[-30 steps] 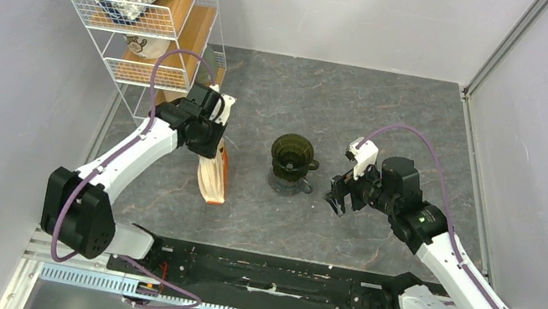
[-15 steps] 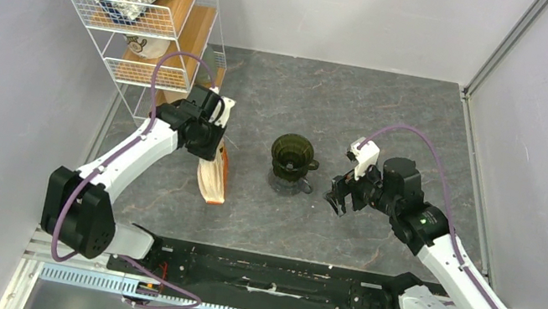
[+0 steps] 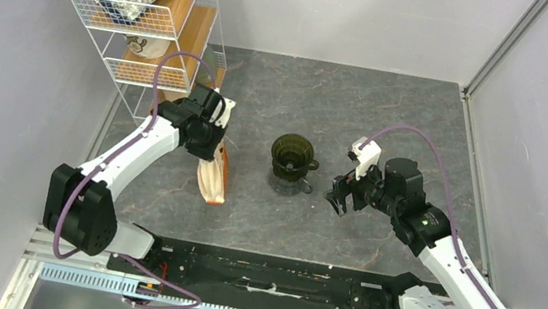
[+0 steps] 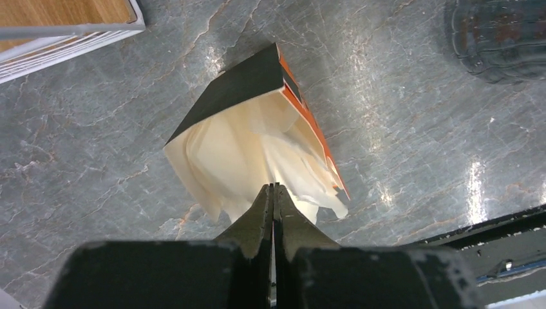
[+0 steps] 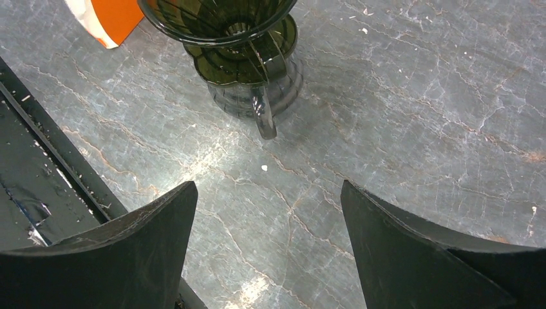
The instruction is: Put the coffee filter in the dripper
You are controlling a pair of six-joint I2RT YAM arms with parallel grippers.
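Status: extraction stage; the task is at an early point.

1. My left gripper (image 4: 273, 188) has its jaws pressed together, with the edge of the coffee filter (image 4: 254, 151) pinched at the tips, as far as the left wrist view shows.
2. The filter sits directly ahead of those fingertips. Most of it lies inside the open mouth of the packet (image 4: 235, 90), which stands on the table (image 3: 396, 117).
3. The dripper (image 3: 291, 152) stands off to the right of the left gripper, seated on the glass cup (image 5: 283, 90). Its cone is empty.
4. My right gripper (image 5: 268, 188) is spread wide and holds nothing. The dripper is just ahead of it.

Remaining, in my judgement: draw the filter free of the packet, carry it across to the dripper, and seat it in the cone.
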